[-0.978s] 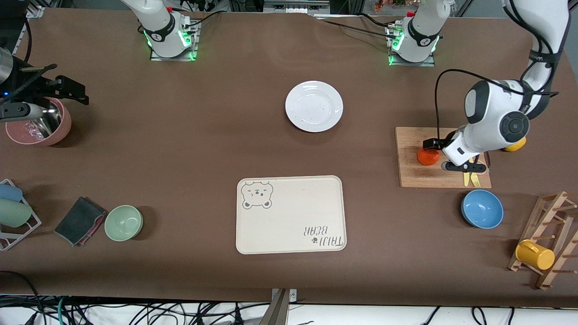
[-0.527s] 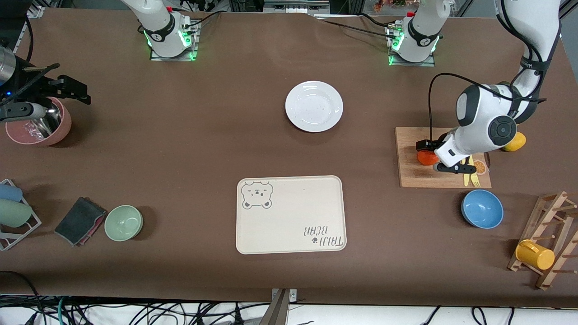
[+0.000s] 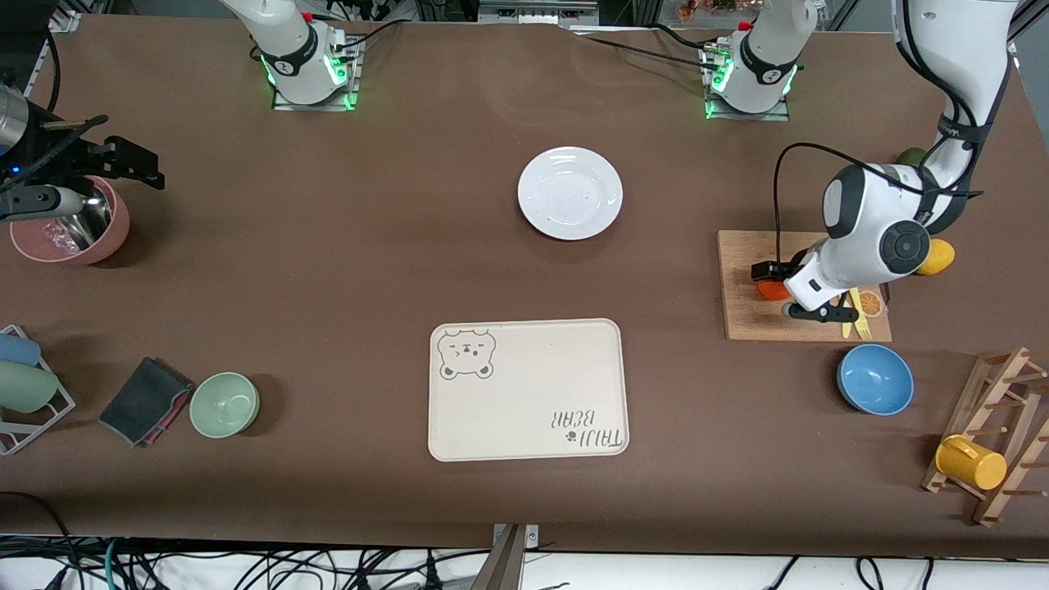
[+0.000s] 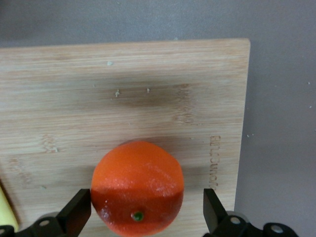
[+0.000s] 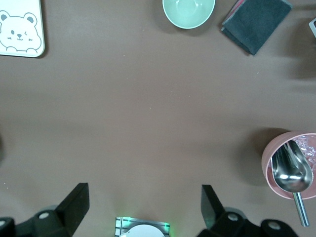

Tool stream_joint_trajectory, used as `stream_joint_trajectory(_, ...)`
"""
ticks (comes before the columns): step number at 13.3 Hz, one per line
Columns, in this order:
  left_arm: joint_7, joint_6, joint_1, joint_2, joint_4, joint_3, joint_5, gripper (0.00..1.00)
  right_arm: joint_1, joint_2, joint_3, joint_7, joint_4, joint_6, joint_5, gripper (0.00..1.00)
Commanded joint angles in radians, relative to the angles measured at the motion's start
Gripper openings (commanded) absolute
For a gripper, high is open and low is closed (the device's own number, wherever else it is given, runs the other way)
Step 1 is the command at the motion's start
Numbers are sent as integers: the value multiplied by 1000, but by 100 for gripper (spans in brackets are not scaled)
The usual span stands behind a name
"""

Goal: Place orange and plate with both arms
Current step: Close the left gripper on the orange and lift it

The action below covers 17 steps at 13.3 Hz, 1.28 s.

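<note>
Nothing was placed yet as I judged it: the orange (image 4: 137,187) sat on the cutting board (image 3: 742,319) between the spread fingers of my lowered left claw (image 4: 143,217), ungripped, the plate (image 3: 570,193) lay mid-tabletop, and the right claw (image 5: 143,212) waited open above the tabletop.

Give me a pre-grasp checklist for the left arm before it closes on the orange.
1. Left tool open: ok.
2. Orange between the fingers, gap showing on one side only: ok.
3. Orange resting on the cutting board: ok.
4. Tool low enough to grip: cannot tell.
5. Plate bare and untouched: ok.
6. Right tool open, waiting above the table near the pink bowl: ok.
</note>
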Motion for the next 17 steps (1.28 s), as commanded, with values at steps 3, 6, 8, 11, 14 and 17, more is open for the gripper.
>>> stream_joint_trajectory(3, 2, -4, -6, 43, 45, 4, -12, 100, -1, 0, 3, 6, 19, -19, -1, 100)
stream_joint_trajectory(6, 4, -3, -6, 57, 46, 4, -11, 100, -1, 0, 1, 5, 19, -21, -1, 100)
stream_joint_trajectory(8, 14, -3, -3, 73, 54, 4, -11, 100, -1, 1, 3, 5, 19, -24, -1, 100)
stream_joint_trajectory(11, 17, -3, -2, 88, 60, 6, 1, 97, -1, 0, 3, 6, 19, -42, -1, 100)
stream_joint_trajectory(14, 16, -3, -2, 93, 60, 6, 14, 72, -1, 0, 3, 5, 19, -45, -1, 100)
stream_joint_trajectory(17, 8, -6, -6, 93, 62, 4, 14, 35, -1, 1, 4, 5, 19, -42, 1, 100)
